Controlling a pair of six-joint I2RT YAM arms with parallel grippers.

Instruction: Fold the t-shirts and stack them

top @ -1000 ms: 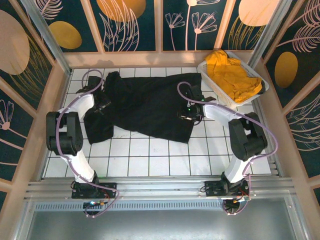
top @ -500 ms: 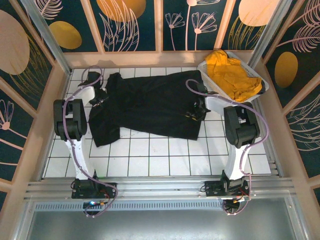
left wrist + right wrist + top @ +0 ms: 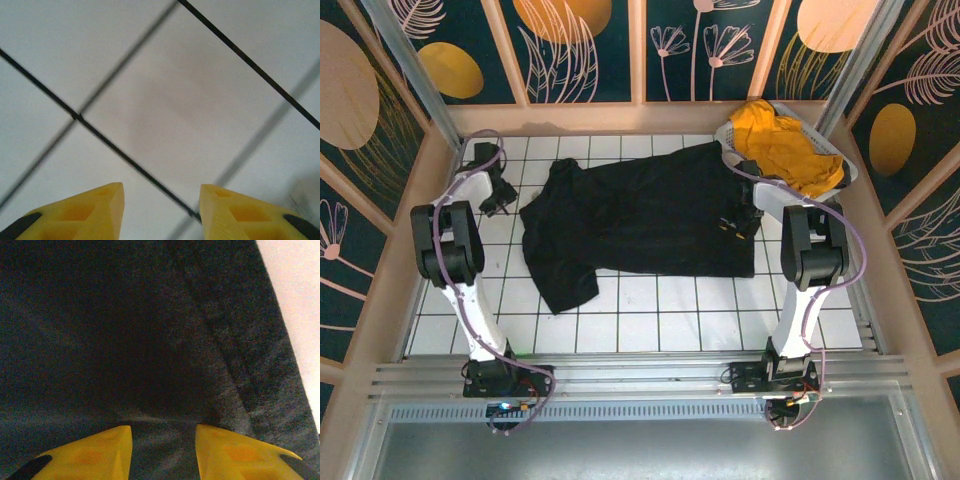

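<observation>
The black t-shirt [image 3: 630, 215] lies spread flat across the white tiled table, with one sleeve hanging toward the front left. The mustard-yellow t-shirt [image 3: 785, 150] is bunched in the white basket. My left gripper [image 3: 503, 200] is off the black shirt, just left of its far-left corner. In the left wrist view it [image 3: 161, 192] stands open over bare tile with nothing between its fingers. My right gripper [image 3: 735, 222] is low over the shirt's right edge. In the right wrist view it [image 3: 163, 432] has its jaws apart, with black cloth [image 3: 150, 340] lying under and between them.
The white lattice basket [image 3: 732, 140] stands at the back right corner, close to the right arm. Wooden walls ring the table [image 3: 620, 325]. Bare tiles run along the front, below the shirt.
The black shirt has slid to the right and lies flatter. The left gripper has come off the shirt and moved left. The right gripper has moved right, toward the basket.
</observation>
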